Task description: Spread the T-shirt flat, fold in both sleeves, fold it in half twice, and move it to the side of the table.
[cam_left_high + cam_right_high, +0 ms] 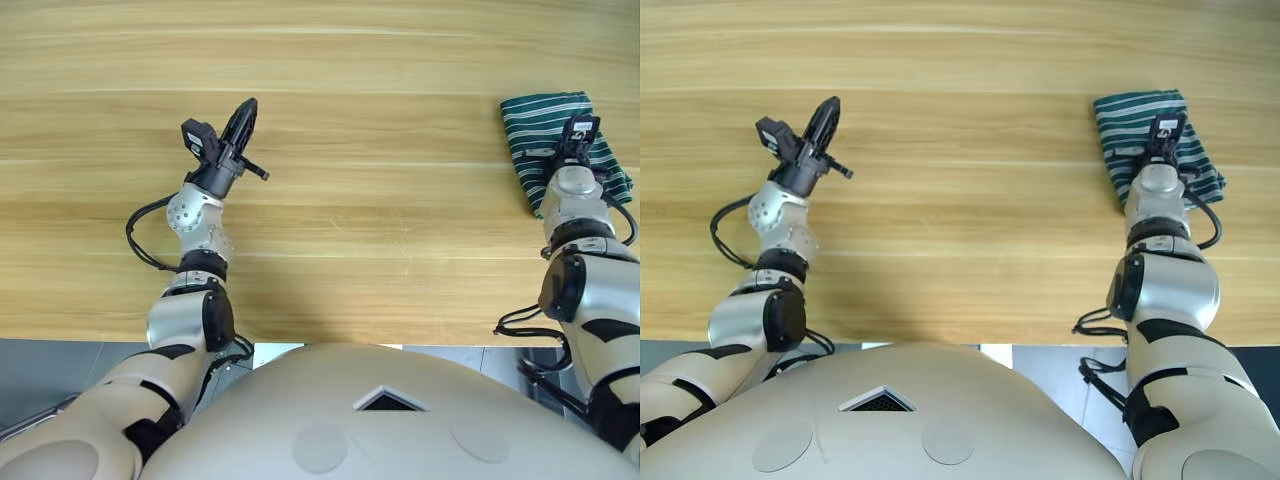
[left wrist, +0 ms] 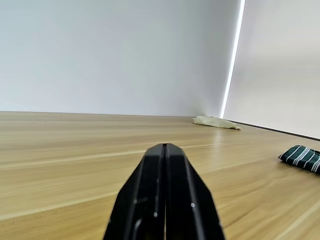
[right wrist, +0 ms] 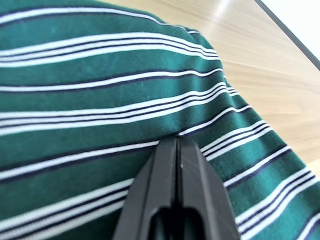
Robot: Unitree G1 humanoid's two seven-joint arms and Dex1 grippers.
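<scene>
On the right side of the wooden counter [image 1: 380,200] lies the green-and-white striped T-shirt [image 1: 545,120], folded into a compact rectangle near the edge. Over it sits the right tool [image 3: 177,141], its fingers pressed together with no cloth seen between them; the tip seems to rest on the fabric, though contact is hard to confirm. Well apart, on the left side, the left tool [image 1: 245,108] points away from the robot above bare wood, its fingers likewise together.
</scene>
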